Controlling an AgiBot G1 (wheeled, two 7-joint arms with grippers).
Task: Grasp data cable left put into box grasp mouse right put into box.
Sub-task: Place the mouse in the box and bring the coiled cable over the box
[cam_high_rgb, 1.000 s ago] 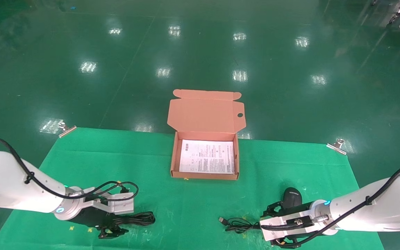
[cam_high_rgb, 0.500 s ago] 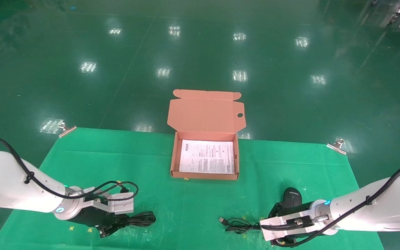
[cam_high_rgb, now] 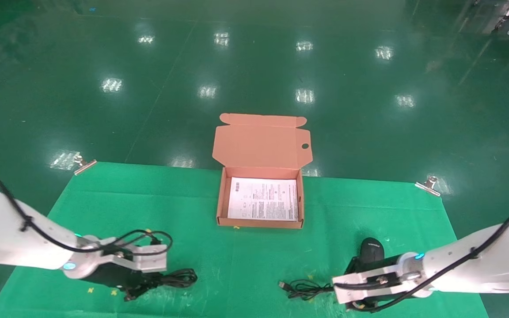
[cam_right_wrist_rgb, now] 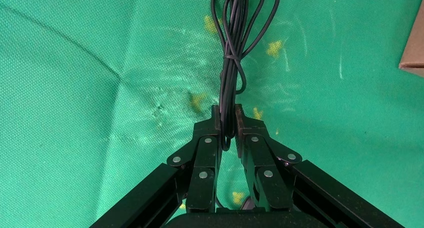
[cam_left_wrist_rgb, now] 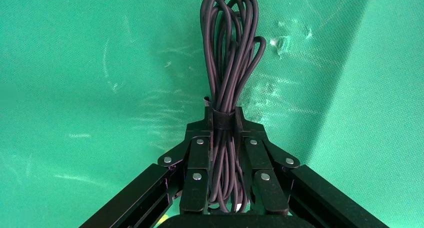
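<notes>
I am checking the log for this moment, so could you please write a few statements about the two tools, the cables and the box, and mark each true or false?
1. The left tool is shut on the data cable. True.
2. The right tool grips the mouse by its body. False: it is clamped on the mouse's thin cord, and the mouse body lies beside the wrist.
3. The box is closed. False: its lid stands open, and a white printed sheet lies inside.
4. The data cable is already in the box. False: it is down at the green mat, near the left tool.
5. The USB plug of the mouse's cord lies on the mat. True.
</notes>
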